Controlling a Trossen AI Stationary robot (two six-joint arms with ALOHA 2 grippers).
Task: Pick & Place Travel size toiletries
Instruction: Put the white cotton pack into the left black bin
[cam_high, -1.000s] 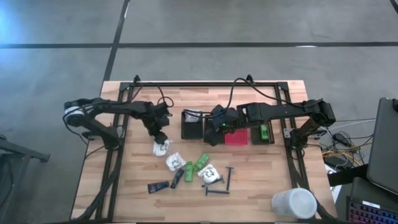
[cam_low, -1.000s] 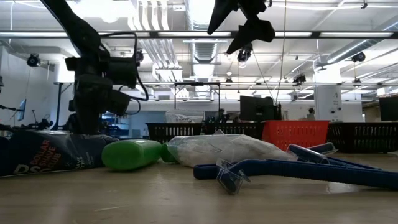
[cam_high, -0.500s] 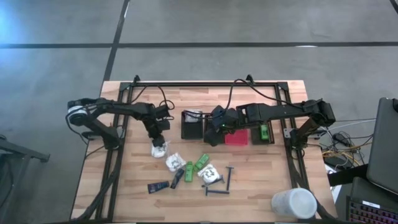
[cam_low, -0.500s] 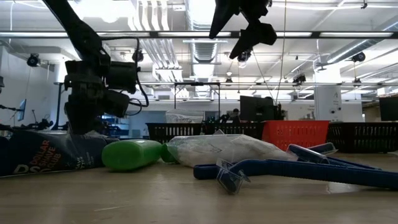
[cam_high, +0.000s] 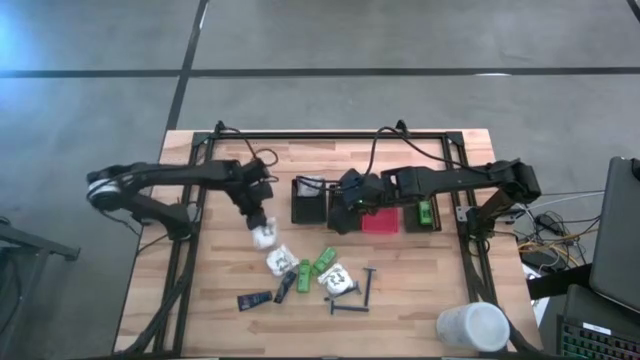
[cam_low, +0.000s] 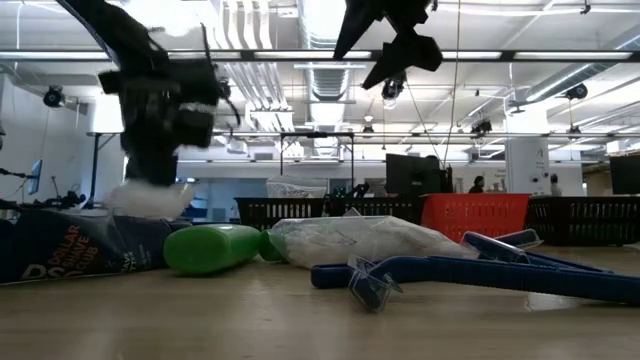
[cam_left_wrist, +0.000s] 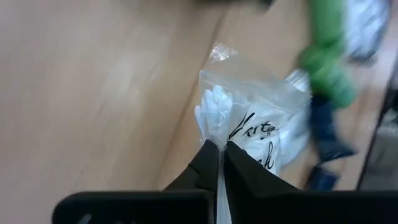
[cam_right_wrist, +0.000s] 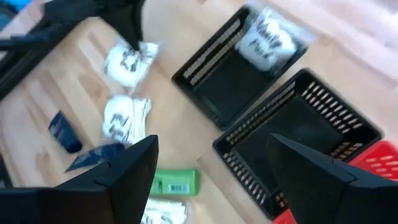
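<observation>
On the pale wooden plank table (cam_high: 200, 300), the left end effector (cam_left_wrist: 219, 152) has its two dark fingers pinched tight on a white crinkly packet with black lettering (cam_left_wrist: 255, 127), held clear of the surface just beside the scattered green bottles (cam_high: 324, 262), black tubes (cam_high: 254, 299) and dark razors (cam_high: 352, 300). The right end effector (cam_right_wrist: 208, 171) hangs spread wide above the black mesh bins (cam_right_wrist: 298, 146), one of them containing another white packet (cam_right_wrist: 267, 43). Behind the table lies grey floor (cam_high: 400, 40), and fluorescent ceiling lights (cam_low: 330, 55) run across the room beyond.

an open-plan lab or workshop: beyond the wooden desk (cam_low: 300, 320) run exposed ceiling ducts (cam_low: 320, 75), strip lights (cam_low: 520, 55) and monitors (cam_low: 412, 172), with bare concrete floor (cam_high: 330, 35) around the desk.
</observation>
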